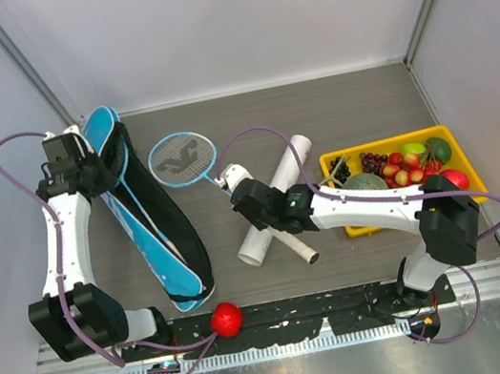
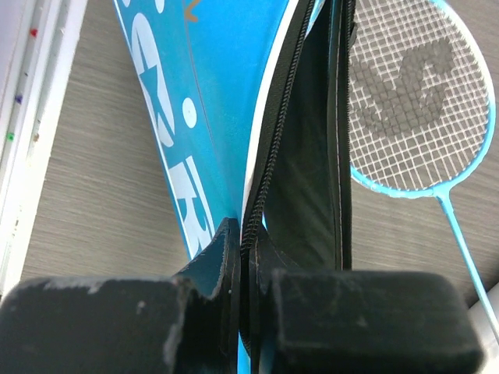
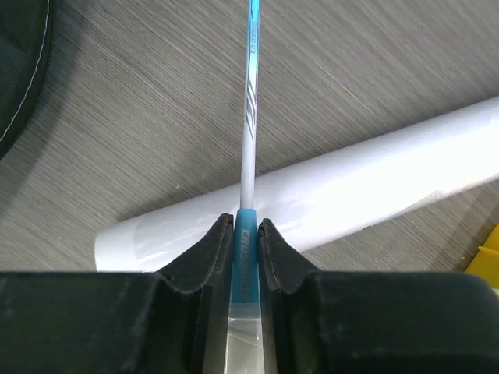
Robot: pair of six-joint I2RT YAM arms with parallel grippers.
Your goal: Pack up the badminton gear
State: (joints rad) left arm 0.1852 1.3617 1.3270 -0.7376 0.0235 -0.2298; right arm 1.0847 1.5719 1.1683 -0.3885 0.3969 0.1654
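Seen: two light-blue-framed rackets (image 1: 182,158), one long white tube (image 1: 292,162), one large blue racket bag (image 1: 156,232). Left gripper (image 2: 243,234), extended far, pinches the bag's zip edge. Right gripper (image 3: 245,226), reaching left, clamps one racket's shaft.

The top view looks steeply down from above and behind the arm bases, far enough off to take in the whole counter (image 1: 351,101). The left wrist view sits very close behind the left claw (image 2: 243,241), facing along the bag (image 2: 203,93) edge toward the racket (image 2: 413,101) head. The right wrist view, equally near, looks past the right claw (image 3: 246,234) along the racket shaft and across the tube (image 3: 351,187). The top view also shows all four things.
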